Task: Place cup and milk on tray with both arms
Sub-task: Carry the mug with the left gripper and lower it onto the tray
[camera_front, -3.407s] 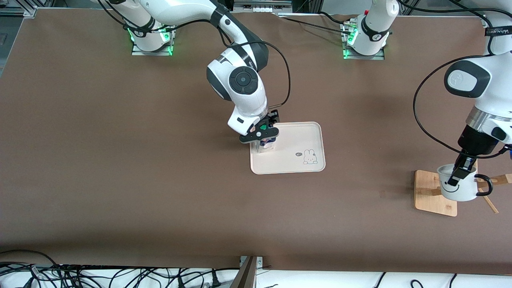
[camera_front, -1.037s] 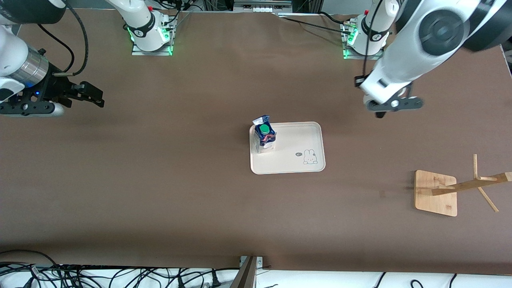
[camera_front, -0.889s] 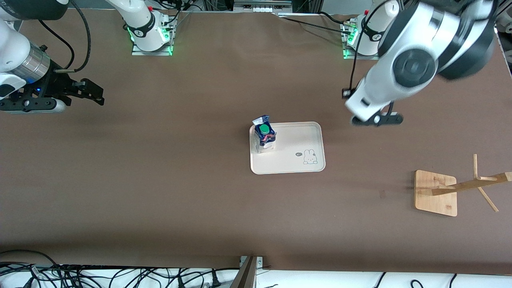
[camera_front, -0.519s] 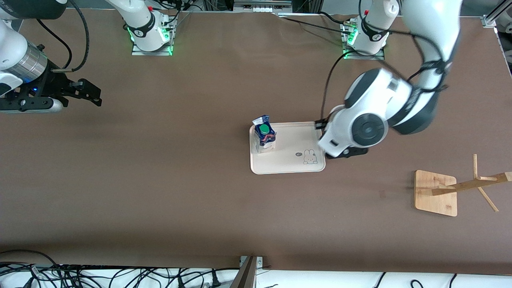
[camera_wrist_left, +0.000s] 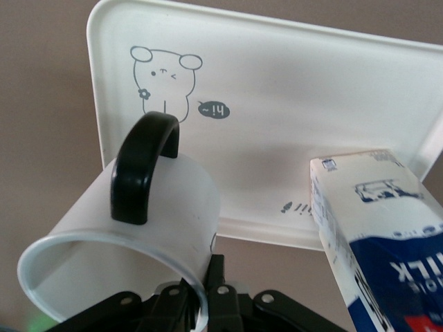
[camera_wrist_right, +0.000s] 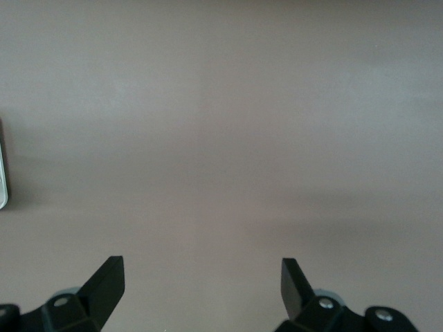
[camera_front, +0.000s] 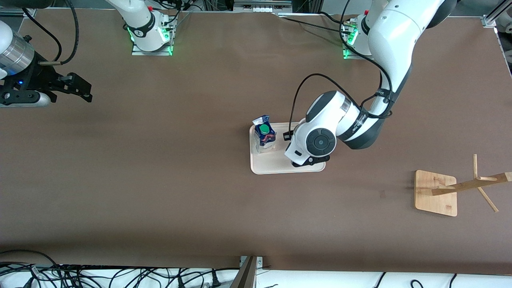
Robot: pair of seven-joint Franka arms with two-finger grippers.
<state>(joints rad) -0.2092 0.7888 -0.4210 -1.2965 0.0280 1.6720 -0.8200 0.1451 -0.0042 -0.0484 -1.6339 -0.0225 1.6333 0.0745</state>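
So the left arm is reaching in from its base and its tool [camera_wrist_left: 201,304] is hanging over the tray [camera_front: 276,167], over the part toward the left arm's end. From the front camera the arm's wrist hides the fingers and the cup, but the left wrist view clears it up – the fingers are clamped on the rim of the cup [camera_wrist_left: 128,238], which is tipped so its white inside and black loop handle face the camera. The cup is up in the air over the tray, above the rabbit drawing and the little "hi" bubble.

The milk [camera_front: 264,138] stands upright on the tray at the corner toward the right arm's end, farther from the front camera, green cap showing.

The right arm waits off at its own end of the bench [camera_front: 160,192], well apart from the tray – its tool [camera_front: 82,88] is over bare brown surface with the fingers spread wide and nothing between them.

The wooden mug stand [camera_front: 436,193] sits near the left arm's end, nearer the front camera than the tray
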